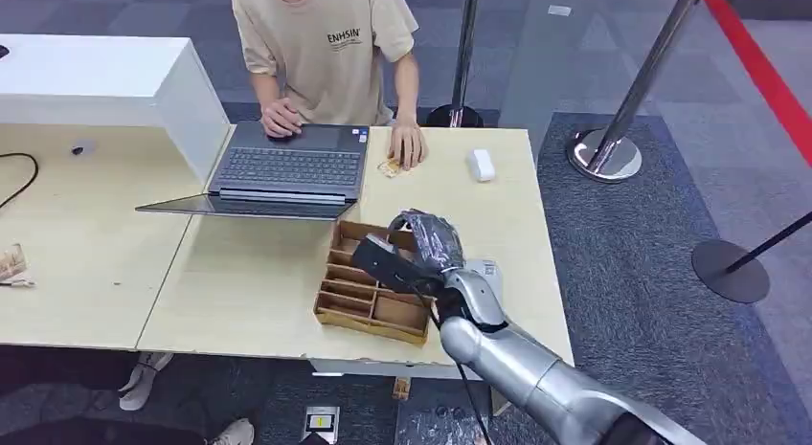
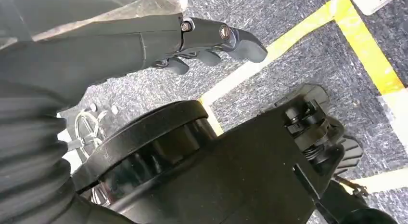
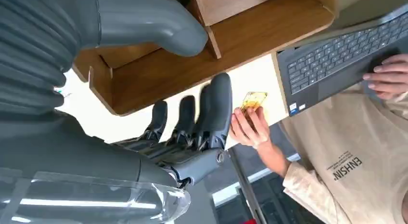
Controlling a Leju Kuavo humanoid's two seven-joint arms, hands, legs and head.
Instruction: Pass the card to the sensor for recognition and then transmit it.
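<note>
A yellowish card (image 1: 391, 166) lies on the table by the laptop, under a person's fingertips; it is the same card (image 3: 252, 101) seen in the right wrist view. A small white sensor (image 1: 481, 165) sits to the right of it. My right hand (image 1: 421, 249) hovers over the far right part of a wooden divided box (image 1: 369, 322), fingers apart and holding nothing. The right wrist view has the right hand (image 3: 192, 123) just above the box's wall (image 3: 192, 65). My left hand (image 2: 207, 41) hangs by my body above the floor, holding nothing.
An open laptop (image 1: 287, 167) stands behind the box, with the person's other hand on its touchpad. A white cabinet (image 1: 105, 77) occupies the back left. Steel barrier posts (image 1: 605, 153) stand on the carpet to the right of the table (image 1: 249, 273).
</note>
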